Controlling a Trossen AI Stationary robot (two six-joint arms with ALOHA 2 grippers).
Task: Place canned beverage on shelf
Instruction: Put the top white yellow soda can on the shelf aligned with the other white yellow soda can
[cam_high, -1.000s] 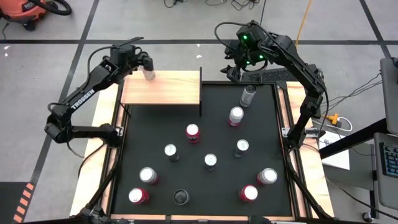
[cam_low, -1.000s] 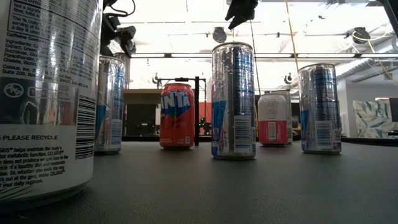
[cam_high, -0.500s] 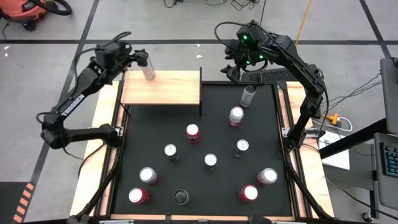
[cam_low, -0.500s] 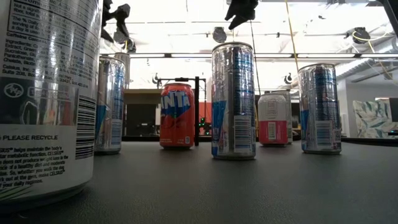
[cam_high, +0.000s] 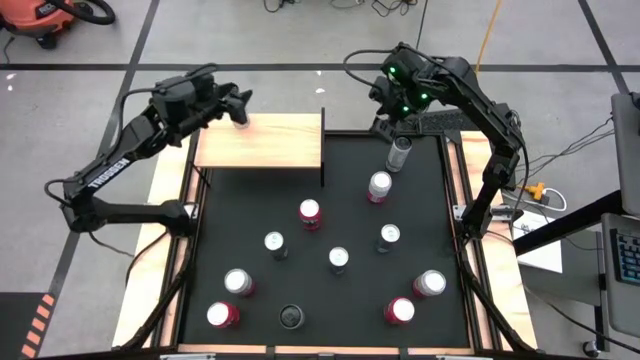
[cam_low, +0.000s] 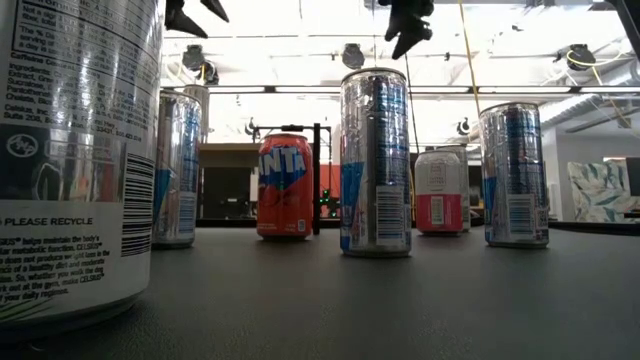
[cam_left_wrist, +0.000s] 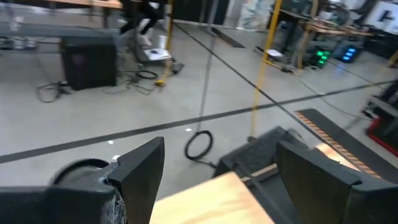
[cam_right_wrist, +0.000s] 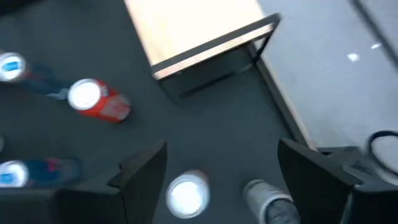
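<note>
The pale wood shelf (cam_high: 265, 142) stands at the table's far left; it also shows in the left wrist view (cam_left_wrist: 205, 202) and the right wrist view (cam_right_wrist: 199, 25). A silver can (cam_high: 241, 120) stands on its top at the far edge. My left gripper (cam_high: 238, 102) hovers just above and behind that can, open and empty (cam_left_wrist: 217, 180). My right gripper (cam_high: 390, 105) is open and empty (cam_right_wrist: 217, 180), high above the mat's far right, over a silver can (cam_high: 399, 152).
Several cans stand on the black mat (cam_high: 340, 300): silver ones (cam_high: 380, 185) (cam_high: 338, 260), red ones (cam_high: 310, 212) (cam_high: 400, 310). In the low view a large can (cam_low: 75, 150) stands close at the near left. The shelf's black post (cam_high: 322, 150) borders the mat.
My left gripper has let go of the silver can on the shelf and has risen. The can stays standing on the shelf. My right gripper has shifted slightly toward the table's right edge and turned a little.
</note>
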